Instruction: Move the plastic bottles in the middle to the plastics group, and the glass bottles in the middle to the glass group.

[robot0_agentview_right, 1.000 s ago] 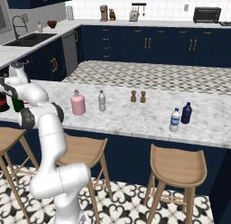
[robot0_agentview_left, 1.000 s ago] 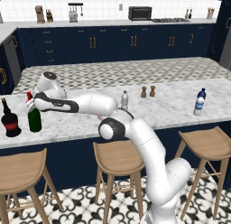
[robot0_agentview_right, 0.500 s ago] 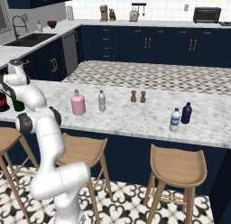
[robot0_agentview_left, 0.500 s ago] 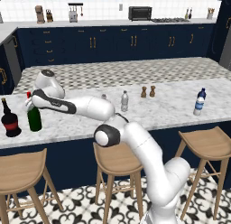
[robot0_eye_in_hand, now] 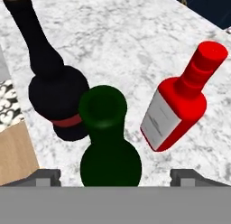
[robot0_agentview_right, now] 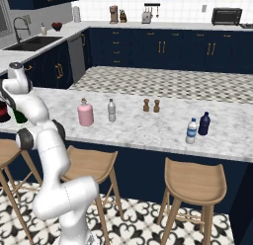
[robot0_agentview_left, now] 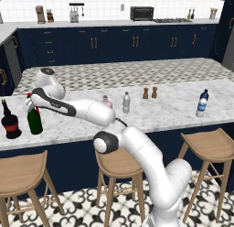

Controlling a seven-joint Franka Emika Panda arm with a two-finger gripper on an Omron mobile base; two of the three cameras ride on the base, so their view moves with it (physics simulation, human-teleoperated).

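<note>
Wine bottle (robot0_agentview_left: 34,120), tall and dark green, stood upright on the marble counter (robot0_agentview_left: 173,107) at its left end, close to the front edge. From the hand camera its round mouth (robot0_eye_in_hand: 103,106) pointed up between the two finger tips, which sat far apart at either side and did not touch the glass. The gripper (robot0_eye_in_hand: 115,175) hung just above it with its jaws spread wide, holding nothing.

Just beside the green bottle stood the squat round black bottle (robot0_agentview_left: 9,122) with a red band and long neck, and on the other side, seen from the hand, the slim red bottle (robot0_eye_in_hand: 180,99) with a white label. In the left base camera the red bottle was mostly hidden behind the arm, only its cap peeking out.

Further along, near the middle of the counter, the pink flask (robot0_agentview_right: 85,113) with a pale stopper stood upright, and close beside it the small slim clear bottle (robot0_agentview_right: 111,110). Two small brown shakers (robot0_agentview_right: 150,105) stood together a little further back. Toward the right end, well apart from the rest, the blue-capped water bottle (robot0_agentview_right: 191,131) stood next to a dark blue bottle (robot0_agentview_right: 204,124). Wooden stools (robot0_agentview_right: 193,185) lined the front of the counter.
</note>
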